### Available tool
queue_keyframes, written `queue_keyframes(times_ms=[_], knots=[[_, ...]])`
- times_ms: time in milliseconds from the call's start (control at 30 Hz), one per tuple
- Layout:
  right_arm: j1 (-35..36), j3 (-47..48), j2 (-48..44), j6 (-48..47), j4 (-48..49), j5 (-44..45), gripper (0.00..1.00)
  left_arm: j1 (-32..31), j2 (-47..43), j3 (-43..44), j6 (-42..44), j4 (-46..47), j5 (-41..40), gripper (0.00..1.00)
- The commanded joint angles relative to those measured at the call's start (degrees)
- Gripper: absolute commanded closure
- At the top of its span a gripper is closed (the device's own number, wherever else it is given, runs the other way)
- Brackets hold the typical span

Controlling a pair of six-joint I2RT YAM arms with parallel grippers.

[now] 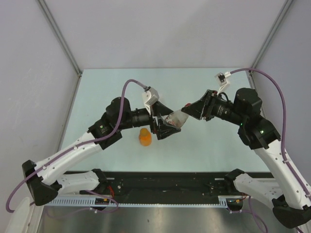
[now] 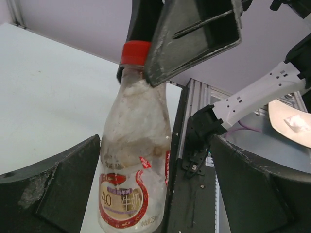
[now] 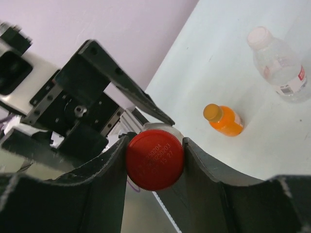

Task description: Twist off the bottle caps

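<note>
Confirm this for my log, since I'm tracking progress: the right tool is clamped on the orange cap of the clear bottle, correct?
Not quite. The right tool is clamped on the cap of the clear bottle, but that cap is red, not orange; the right wrist view shows it.

Pale green table [image 1: 97,87]; plain lilac-grey walls [image 1: 160,29]; metal corner posts [image 1: 58,34]; even light.
</note>
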Motion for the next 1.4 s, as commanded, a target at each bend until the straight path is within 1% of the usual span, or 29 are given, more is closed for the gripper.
queue_keyframes(times_ms=[0, 133, 167, 267, 300, 333, 533, 633, 800, 900, 967, 1000, 1067, 1100, 1167, 1200, 1267, 1300, 1333, 1367], knots=[[1.70, 2.67, 0.92, 3.28, -0.65, 5.94, 1.00, -3.61, -2.64, -1.15, 5.70, 2.07, -13.15, 0.00], [2.14, 2.93, 1.36, 6.88, -2.50, 10.16, 1.00, -5.01, -3.70, -2.82, 8.15, 2.87, -18.43, 0.00], [2.23, 2.85, 1.36, 8.36, -3.03, 11.30, 1.00, -6.23, -3.87, -3.00, 9.03, 2.69, -22.18, 0.00], [2.67, 2.93, 1.28, 11.09, -2.51, 12.01, 1.00, -9.04, -3.88, -3.62, 12.46, 2.08, -29.05, 0.00], [3.54, 3.11, 1.28, 11.45, -2.24, 12.27, 1.00, -9.49, -3.35, -3.62, 13.08, 1.90, -33.34, 0.00], [3.98, 3.37, 1.36, 11.72, -2.33, 12.80, 1.00, -9.76, -2.91, -3.44, 13.87, 1.38, -34.34, 0.00], [7.50, 4.95, 2.07, 13.21, -2.33, 15.35, 1.00, -11.25, -1.51, -4.23, 14.49, 2.77, -37.51, 0.00], [8.64, 5.74, 2.24, 13.13, -2.68, 16.23, 1.00, -11.43, -1.07, -4.15, 14.75, 2.87, -37.78, 0.00], [9.61, 6.54, 2.59, 12.42, -3.12, 15.71, 1.00, -11.61, -0.45, -4.06, 15.37, 2.51, -37.07, 0.00], [10.14, 6.62, 2.51, 12.25, -3.38, 15.35, 1.00, -11.52, -0.89, -4.23, 15.98, 2.86, -34.80, 0.00], [10.05, 6.62, 2.42, 12.16, -3.65, 15.35, 1.00, -11.52, -1.15, -4.49, 16.25, 3.04, -33.04, 0.05], [10.14, 6.62, 2.25, 12.16, -3.73, 15.35, 1.00, -11.61, -1.33, -4.58, 16.25, 3.13, -32.25, 0.14], [10.05, 6.62, 2.16, 12.51, -3.82, 15.35, 1.00, -11.61, -1.33, -4.76, 16.25, 3.13, -31.02, 0.21], [10.05, 6.62, 2.16, 12.68, -3.91, 15.27, 1.00, -11.61, -1.33, -4.93, 16.25, 3.22, -30.66, 0.29], [10.05, 6.62, 2.24, 13.21, -3.47, 14.74, 1.00, -11.61, -1.41, -5.20, 16.25, 3.65, -30.66, 0.35], [10.05, 6.62, 2.24, 13.30, -3.47, 14.65, 1.00, -11.61, -1.41, -5.37, 16.25, 3.83, -29.00, 0.37], [10.14, 6.62, 2.33, 13.39, -3.30, 14.30, 1.00, -11.52, -1.85, -5.90, 16.25, 4.53, -28.20, 0.41], [10.05, 6.62, 2.24, 13.56, -3.21, 14.21, 1.00, -11.61, -2.12, -6.25, 16.25, 4.80, -27.24, 0.47], [10.05, 6.62, 2.07, 13.48, -3.03, 13.95, 1.00, -11.61, -2.73, -6.78, 16.25, 5.32, -26.79, 0.50], [9.97, 6.62, 2.07, 13.56, -3.03, 13.86, 1.00, -11.52, -2.99, -7.13, 16.25, 5.59, -26.44, 0.58]])
